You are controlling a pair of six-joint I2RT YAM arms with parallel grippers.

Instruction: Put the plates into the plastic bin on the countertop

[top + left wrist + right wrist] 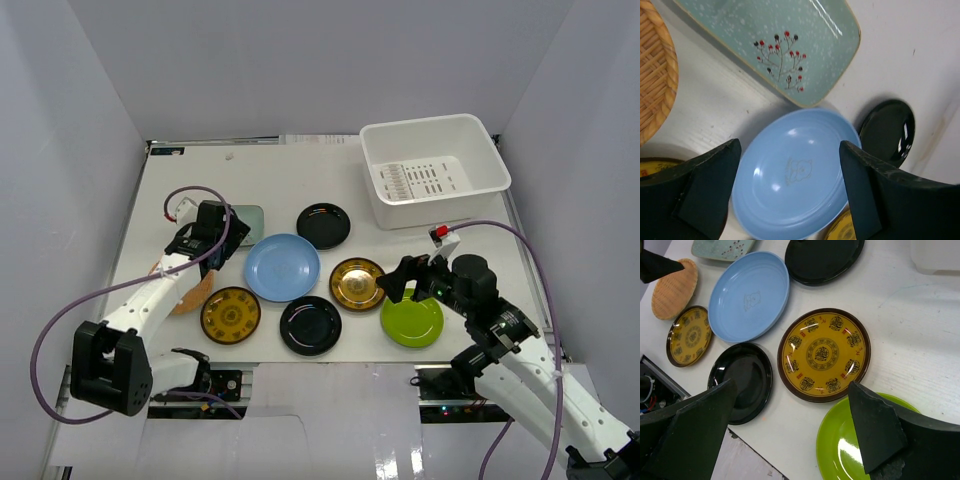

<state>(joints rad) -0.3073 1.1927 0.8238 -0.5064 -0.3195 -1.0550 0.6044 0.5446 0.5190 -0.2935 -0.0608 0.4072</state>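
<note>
Top external view has every plate lying flat on the countertop (300,180) and the white plastic bin (440,205) empty at the far right corner. Both grippers gape wide, holding nothing: the left gripper (790,145) hangs beside the light blue plate (790,195), the right gripper (792,385) over the right edge of the yellow patterned plate (823,354), beside the lime green plate (837,445). I'd say pinch a rim, one finger slid under the lip, since these glossy shallow dishes look slippery.

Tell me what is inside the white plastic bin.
Only the bare slotted bottom shows inside the plastic bin; nothing lies on it. Its near wall hides the closest strip of floor.
</note>
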